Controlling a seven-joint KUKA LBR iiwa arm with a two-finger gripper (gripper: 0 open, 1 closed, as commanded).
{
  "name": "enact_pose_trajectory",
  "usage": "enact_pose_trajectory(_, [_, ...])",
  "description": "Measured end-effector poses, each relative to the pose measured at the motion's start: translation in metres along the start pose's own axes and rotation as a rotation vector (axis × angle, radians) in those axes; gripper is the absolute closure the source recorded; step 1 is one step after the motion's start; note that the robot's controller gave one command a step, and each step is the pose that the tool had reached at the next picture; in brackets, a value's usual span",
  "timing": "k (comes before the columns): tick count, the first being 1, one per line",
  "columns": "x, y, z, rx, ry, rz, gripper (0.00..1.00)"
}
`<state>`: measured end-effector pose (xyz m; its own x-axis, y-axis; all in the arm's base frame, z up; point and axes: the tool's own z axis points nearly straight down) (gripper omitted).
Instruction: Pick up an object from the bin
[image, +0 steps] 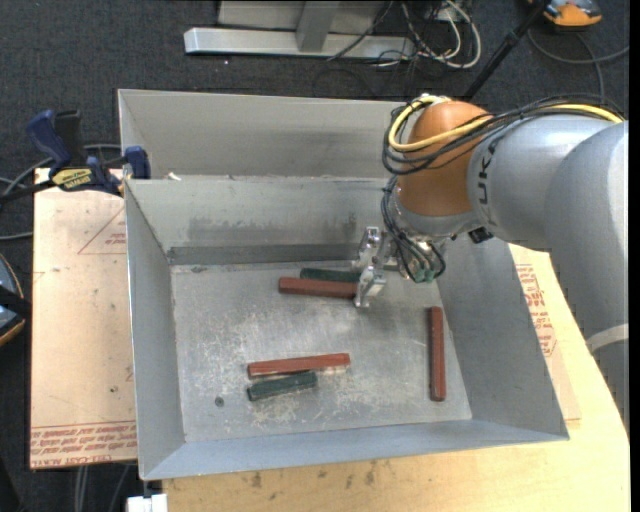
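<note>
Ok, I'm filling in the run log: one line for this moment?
gripper | at right end of brown stick and green stick | bin rear | both sticks lying flat

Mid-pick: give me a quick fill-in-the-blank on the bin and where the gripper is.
The bin holds ___ sticks in all.
The gripper is at the ___ end, in this view, of the rear red stick.
The front green stick is ___ than the front red stick beside it.
Missing words: five; right; shorter.

Cables (462, 40) beside grey metal beam (290, 40)
</note>
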<state>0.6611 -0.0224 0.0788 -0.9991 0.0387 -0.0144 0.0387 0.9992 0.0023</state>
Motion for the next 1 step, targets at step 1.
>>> enact_pose_trajectory(1, [0.0204,-0.0011,-0.1148,0.002,0.012,0.030,1.00])
